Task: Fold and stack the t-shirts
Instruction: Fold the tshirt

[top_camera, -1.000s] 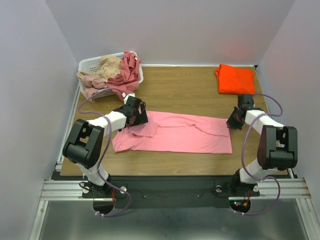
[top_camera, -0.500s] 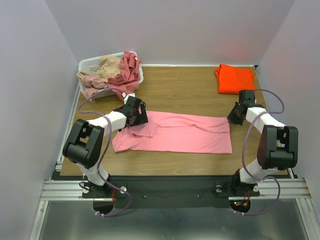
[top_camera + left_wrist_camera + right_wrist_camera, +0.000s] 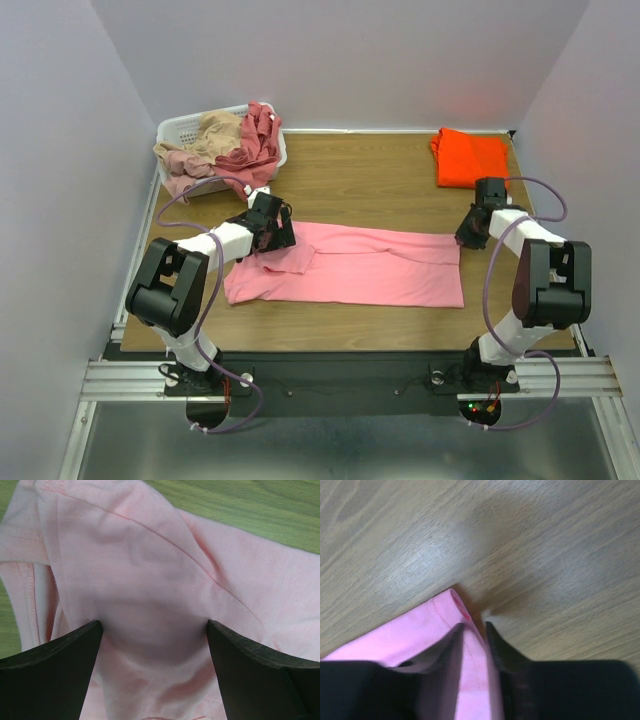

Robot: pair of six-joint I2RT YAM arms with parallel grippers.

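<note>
Pink t-shirt (image 3: 370, 270) lay flat across near-mid desk (image 3: 360, 190). L fingers (image 3: 50, 675) wide, on sleeve area, unmoved. R fingers (image 3: 507, 665) narrow, pinching far-right hem. R arm had shifted slightly forward vs 1 s ago, drawing corner out, prob. smoothing before next fold. Orange t-shirt (image 3: 470, 158) folded far right; other tees (image 3: 250, 145) in basket (image 3: 180, 130), far left.

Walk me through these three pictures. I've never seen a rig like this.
Two robot arms are bolted at the near edge of the table. The overhead picture looks down on both; the other two come from cameras on each wrist, showing that arm's own black fingers. A pink t-shirt lies spread flat, a folded orange t-shirt at the far right corner, and a white basket of more clothes far left. The left end effector is open over the pink cloth; the right end effector pinches its edge.
</note>
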